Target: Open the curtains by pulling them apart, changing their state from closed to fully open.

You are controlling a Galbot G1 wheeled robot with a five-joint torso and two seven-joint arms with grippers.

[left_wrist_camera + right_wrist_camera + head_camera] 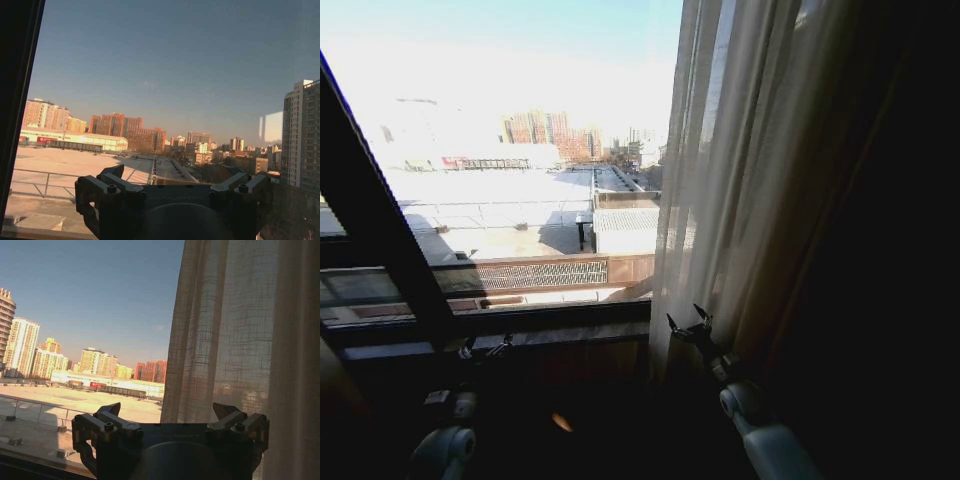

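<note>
The curtains [740, 180] hang vertically, bunched right of the window [520, 200]. The right gripper [688, 322], fingers apart, sits at their edge; the left gripper [485, 348], also spread, is below the window.

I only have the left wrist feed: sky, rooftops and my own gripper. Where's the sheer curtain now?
Observer: In the head view the sheer curtain is bunched on the right side of the window; the glass left of it is uncovered.
Operator: Is the right gripper holding it?
Observer: No. The right gripper is open at the curtain's inner edge, with nothing between its fingers.
Operator: Anything behind the sheer?
Observer: A dark heavy drape hangs farther right.
</note>
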